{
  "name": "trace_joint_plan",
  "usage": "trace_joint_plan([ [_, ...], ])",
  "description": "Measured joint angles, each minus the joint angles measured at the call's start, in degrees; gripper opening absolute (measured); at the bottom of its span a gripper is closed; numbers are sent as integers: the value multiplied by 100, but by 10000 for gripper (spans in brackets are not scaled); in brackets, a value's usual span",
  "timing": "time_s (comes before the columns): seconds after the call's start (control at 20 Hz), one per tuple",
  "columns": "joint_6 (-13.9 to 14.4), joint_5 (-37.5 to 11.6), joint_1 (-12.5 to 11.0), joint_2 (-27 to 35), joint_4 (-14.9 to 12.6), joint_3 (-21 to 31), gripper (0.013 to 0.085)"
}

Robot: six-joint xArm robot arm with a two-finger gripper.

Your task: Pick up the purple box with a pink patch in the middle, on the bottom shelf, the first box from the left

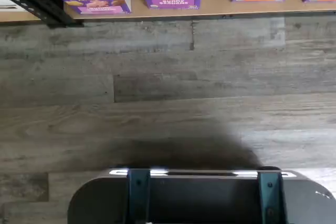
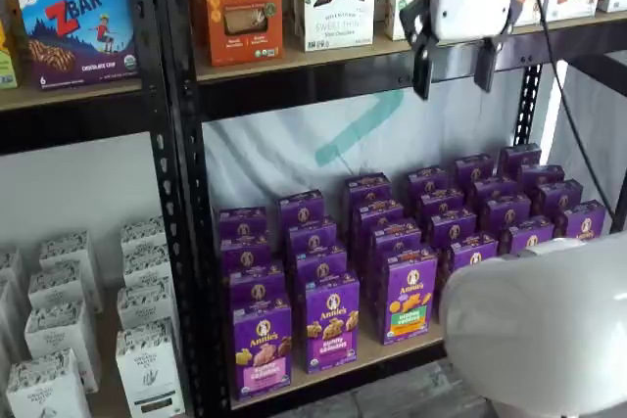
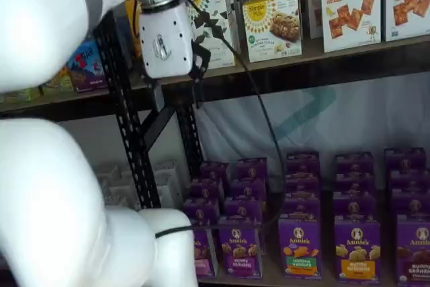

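You are at the approach step: the gripper hangs high in front of the upper shelf, its two black fingers plainly spread apart with nothing between them. The purple box with the pink band stands upright at the front left end of the bottom shelf, just beside the black rack post, untouched. By my judgement the next move calls for a long descent and a shift toward that post, then squaring up on the front carton without nudging the neighbouring purple carton.
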Motion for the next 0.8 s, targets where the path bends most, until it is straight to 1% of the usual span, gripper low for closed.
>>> trace_joint_plan([
  [0.05,-16,-142,-15,-9,28,160,850],
  [0.15,-99,-461,-108,-25,187,529,850],
  [0.25,-100,-796,-86,2,240,955,850],
  [0.45,6,-1568,84,70,240,1812,850],
  [0.6,154,-2182,269,245,176,2345,850],
  [0.8,294,-3220,462,584,136,2971,850],
])
